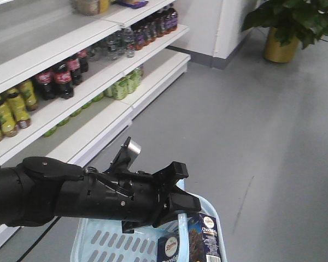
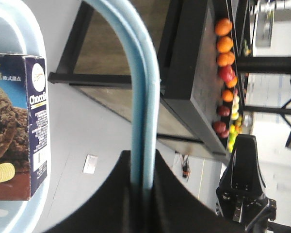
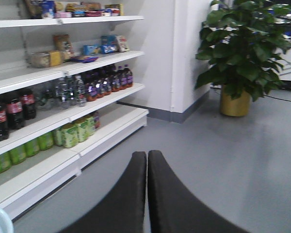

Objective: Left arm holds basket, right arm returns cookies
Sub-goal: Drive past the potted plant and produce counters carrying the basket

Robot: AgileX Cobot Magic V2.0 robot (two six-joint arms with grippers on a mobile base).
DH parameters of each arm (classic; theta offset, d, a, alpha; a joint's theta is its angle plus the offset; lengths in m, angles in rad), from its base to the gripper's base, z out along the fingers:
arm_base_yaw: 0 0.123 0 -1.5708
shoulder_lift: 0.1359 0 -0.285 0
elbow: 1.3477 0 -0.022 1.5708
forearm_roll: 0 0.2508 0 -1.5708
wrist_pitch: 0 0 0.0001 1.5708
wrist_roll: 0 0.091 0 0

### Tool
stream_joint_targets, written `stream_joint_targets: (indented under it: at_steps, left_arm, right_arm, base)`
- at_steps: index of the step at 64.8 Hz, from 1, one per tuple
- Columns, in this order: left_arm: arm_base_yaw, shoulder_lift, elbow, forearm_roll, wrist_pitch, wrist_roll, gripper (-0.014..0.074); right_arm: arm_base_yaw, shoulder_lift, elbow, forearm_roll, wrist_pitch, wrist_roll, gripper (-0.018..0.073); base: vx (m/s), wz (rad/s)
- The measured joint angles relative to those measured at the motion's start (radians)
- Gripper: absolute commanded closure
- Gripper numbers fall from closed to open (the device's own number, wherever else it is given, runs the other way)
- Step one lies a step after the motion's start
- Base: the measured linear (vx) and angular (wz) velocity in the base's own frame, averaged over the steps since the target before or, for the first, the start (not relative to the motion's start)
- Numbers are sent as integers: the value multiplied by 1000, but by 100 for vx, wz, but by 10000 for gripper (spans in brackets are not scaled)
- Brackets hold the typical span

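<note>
- Cookies (image 1: 203, 236) are standing upright in the basket (image 1: 81, 240), lower centre of the front view, long axis vertical.
- Left gripper (image 2: 143, 167) is clamping the basket handle (image 2: 144, 82).
- Right gripper (image 3: 147, 162) is sitting closed and empty, with the basket showing at its view's lower left.

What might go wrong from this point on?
1. The left gripper clamps only the thin handle, so the basket may swing or slip.
2. The left arm sits over the basket close to the cookies; the right gripper, shut now, could bump it when reaching in.
</note>
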Motion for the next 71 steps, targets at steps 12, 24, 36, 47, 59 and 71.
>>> stream_joint_targets:
  at_steps: [12, 24, 36, 47, 59, 71]
  left_arm:
    - [0, 0, 0, 0, 0, 0, 603]
    - [0, 0, 0, 0, 0, 0, 603]
    - [0, 0, 0, 0, 0, 0, 603]
    - [0, 0, 0, 0, 0, 0, 603]
    - [0, 0, 0, 0, 1, 0, 603]
    - [0, 0, 0, 0, 1, 0, 603]
  right_arm:
    - [0, 0, 0, 0, 0, 0, 568]
    - [0, 0, 0, 0, 0, 0, 568]
    - [0, 0, 0, 0, 0, 0, 568]
    - [0, 0, 0, 0, 0, 0, 568]
    - [0, 0, 0, 0, 0, 0, 568]
    - [0, 0, 0, 0, 0, 0, 568]
  base:
    - [17, -67]
    - [16, -61]
    - [14, -52]
    - [11, -44]
    - [9, -34]
    - [6, -24]
